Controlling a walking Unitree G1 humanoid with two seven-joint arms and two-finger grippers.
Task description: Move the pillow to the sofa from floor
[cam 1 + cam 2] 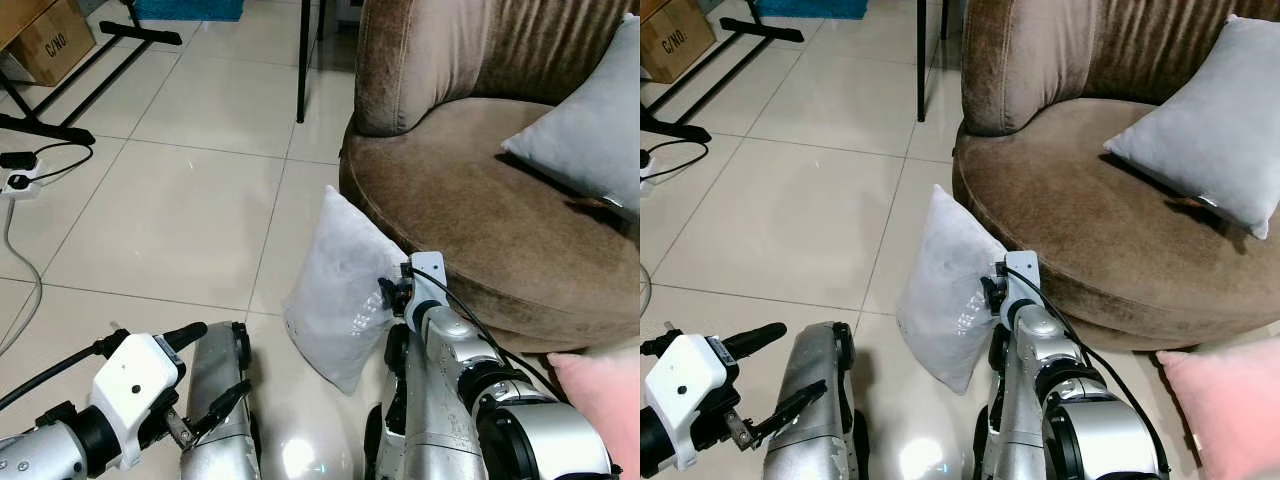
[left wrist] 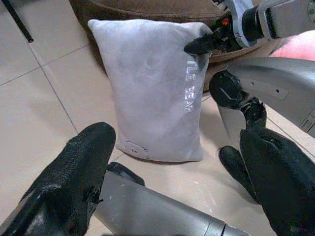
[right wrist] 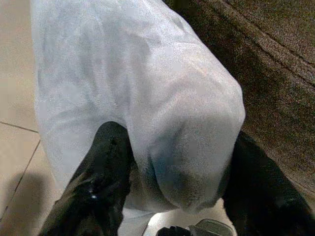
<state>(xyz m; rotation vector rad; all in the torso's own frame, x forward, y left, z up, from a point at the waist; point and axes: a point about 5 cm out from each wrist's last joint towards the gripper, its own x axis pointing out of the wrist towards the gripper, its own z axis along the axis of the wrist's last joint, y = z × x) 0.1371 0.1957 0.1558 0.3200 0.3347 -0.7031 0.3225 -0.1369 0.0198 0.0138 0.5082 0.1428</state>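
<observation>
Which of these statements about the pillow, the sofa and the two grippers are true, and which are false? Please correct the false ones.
1. The white pillow stands on the floor, leaning against the sofa. True.
2. The right gripper holds one edge of the white pillow. True.
3. The left gripper also holds the white pillow. False: it is open and apart from it.
4. The sofa seat is empty. False: a grey pillow lies on it.
5. A cardboard box stands on the sofa. False: it is on the floor, far from it.
</observation>
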